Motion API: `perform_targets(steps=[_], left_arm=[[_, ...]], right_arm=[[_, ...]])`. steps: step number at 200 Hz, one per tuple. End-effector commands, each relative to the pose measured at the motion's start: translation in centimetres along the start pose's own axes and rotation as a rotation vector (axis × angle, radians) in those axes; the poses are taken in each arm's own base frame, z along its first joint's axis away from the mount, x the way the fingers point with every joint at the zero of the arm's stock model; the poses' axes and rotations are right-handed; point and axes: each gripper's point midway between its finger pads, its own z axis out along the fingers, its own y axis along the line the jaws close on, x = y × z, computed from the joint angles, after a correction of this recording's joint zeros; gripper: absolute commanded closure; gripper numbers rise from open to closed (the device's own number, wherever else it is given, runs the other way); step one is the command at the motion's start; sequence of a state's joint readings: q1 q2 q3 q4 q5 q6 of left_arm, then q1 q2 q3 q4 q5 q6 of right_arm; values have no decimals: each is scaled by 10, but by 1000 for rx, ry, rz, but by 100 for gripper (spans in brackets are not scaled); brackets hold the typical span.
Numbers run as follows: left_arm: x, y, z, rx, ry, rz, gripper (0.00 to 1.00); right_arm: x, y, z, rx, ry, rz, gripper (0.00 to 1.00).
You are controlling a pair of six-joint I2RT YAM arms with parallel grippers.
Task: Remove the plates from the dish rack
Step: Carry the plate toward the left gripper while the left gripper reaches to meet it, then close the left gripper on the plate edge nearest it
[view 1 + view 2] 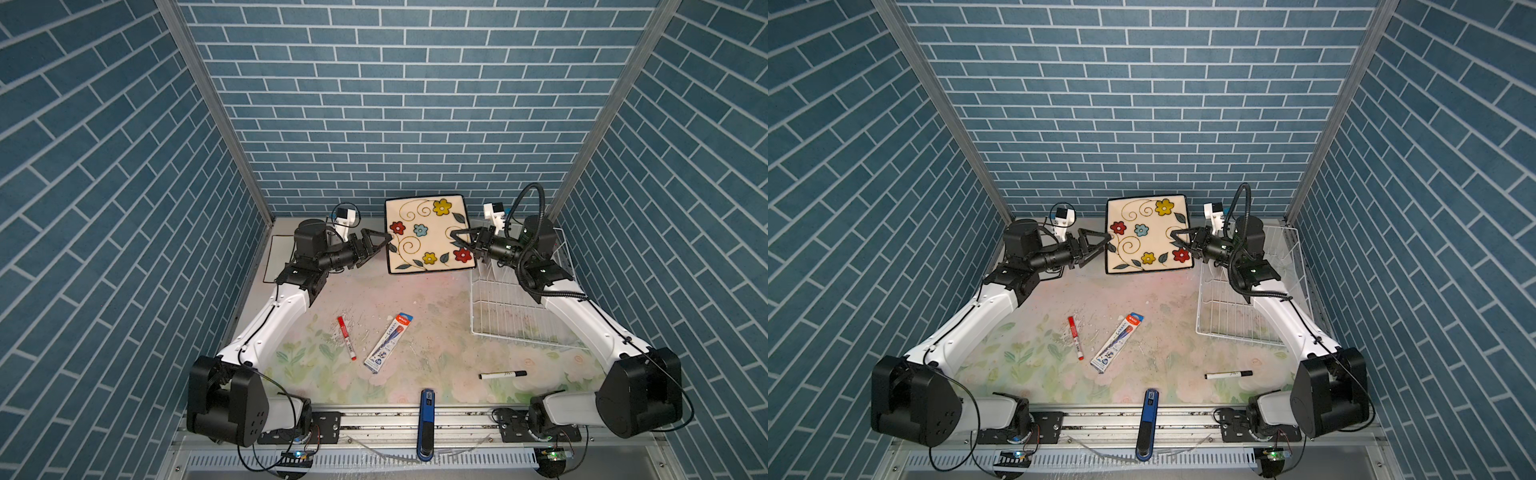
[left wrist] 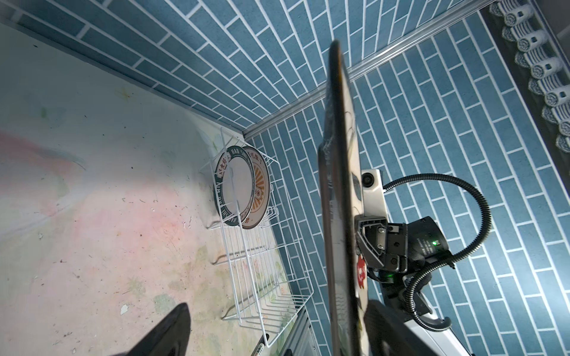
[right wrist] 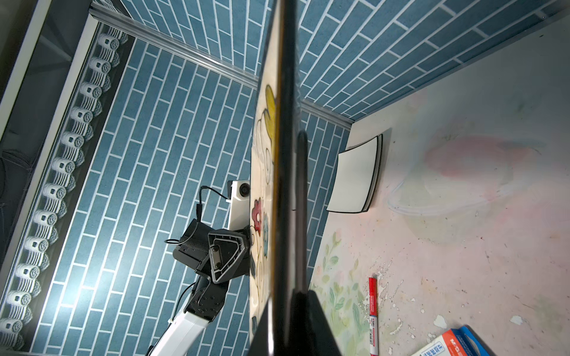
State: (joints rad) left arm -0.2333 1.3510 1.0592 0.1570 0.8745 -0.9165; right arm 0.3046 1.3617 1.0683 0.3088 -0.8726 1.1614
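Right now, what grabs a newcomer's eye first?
The square flowered plate, held off the table at back centre: the right gripper is shut on one edge, the left gripper open astride the opposite edge. Then the white dish rack at right, two round plates standing at its back end.

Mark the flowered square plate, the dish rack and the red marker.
flowered square plate (image 1: pixel 420 229): in a top view, on its blue flower
dish rack (image 1: pixel 498 311): in a top view, on its wire floor
red marker (image 1: pixel 346 338): in a top view, mid-barrel

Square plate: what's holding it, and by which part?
The right gripper is shut on the square plate, at its right edge. The left gripper stands open around its left edge.
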Motion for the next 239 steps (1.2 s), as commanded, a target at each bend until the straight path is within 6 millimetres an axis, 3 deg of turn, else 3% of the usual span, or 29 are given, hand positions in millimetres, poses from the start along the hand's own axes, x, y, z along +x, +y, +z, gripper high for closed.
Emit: perform_targets(steps=[1, 29, 51, 107, 180, 239], left_arm=[[-5, -6, 4, 60, 1, -6, 14], [-1, -17, 9, 86, 12, 13, 16], [0, -13, 13, 76, 18, 4, 19], [3, -18, 21, 104, 35, 1, 37], [10, -25, 30, 137, 68, 0, 50], [7, -25, 32, 137, 52, -4, 55]], right_arm=[[-8, 48, -9, -152, -34, -94, 100], [-7, 43, -9, -147, -40, -88, 100], [-4, 44, -9, -166, -35, -86, 100], [0, 45, -9, -194, -15, -83, 100], [6, 46, -6, -204, 24, -82, 100], [9, 50, 0, -217, 41, -90, 100]])
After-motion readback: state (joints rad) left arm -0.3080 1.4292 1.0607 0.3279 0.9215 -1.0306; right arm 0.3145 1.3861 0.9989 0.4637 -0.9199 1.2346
